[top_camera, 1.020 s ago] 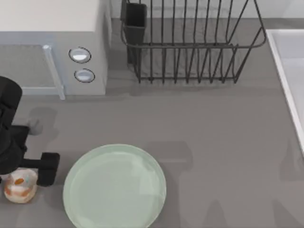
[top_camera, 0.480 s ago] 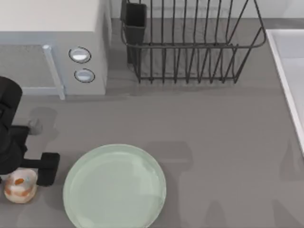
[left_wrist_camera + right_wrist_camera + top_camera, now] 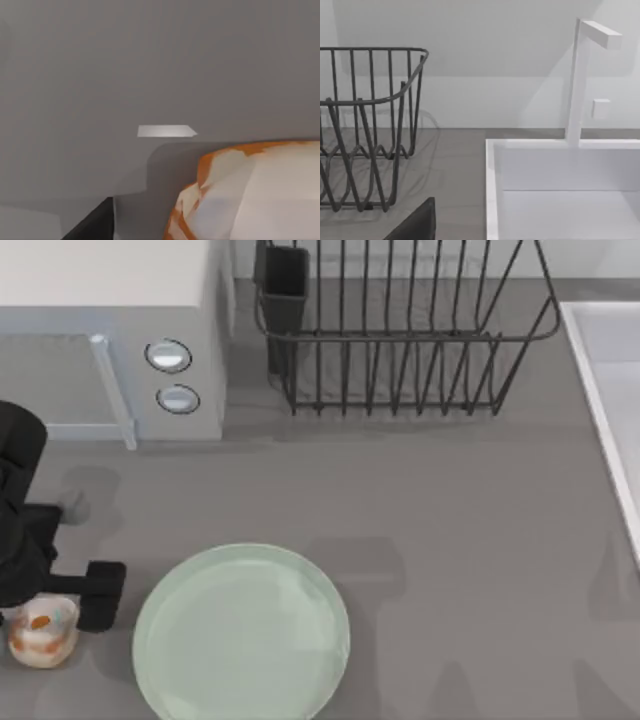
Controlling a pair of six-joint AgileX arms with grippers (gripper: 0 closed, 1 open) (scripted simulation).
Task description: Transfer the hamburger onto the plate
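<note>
Top view: the hamburger point(image 3: 42, 630) sits on the bench at the left edge, just beside the plate point(image 3: 242, 632). Left end effector point(image 3: 50, 602) straddles it; grip state unclear. Grasp step; next comes closing, lifting, carrying rightward.

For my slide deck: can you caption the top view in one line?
Left gripper straddles the hamburger at the table's left edge, beside the plate.

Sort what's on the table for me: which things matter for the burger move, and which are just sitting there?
For the job: hamburger, at the table's left edge; plate beside it; left gripper at the hamburger.

Just lying about: microwave, wire dish rack, sink.
</note>
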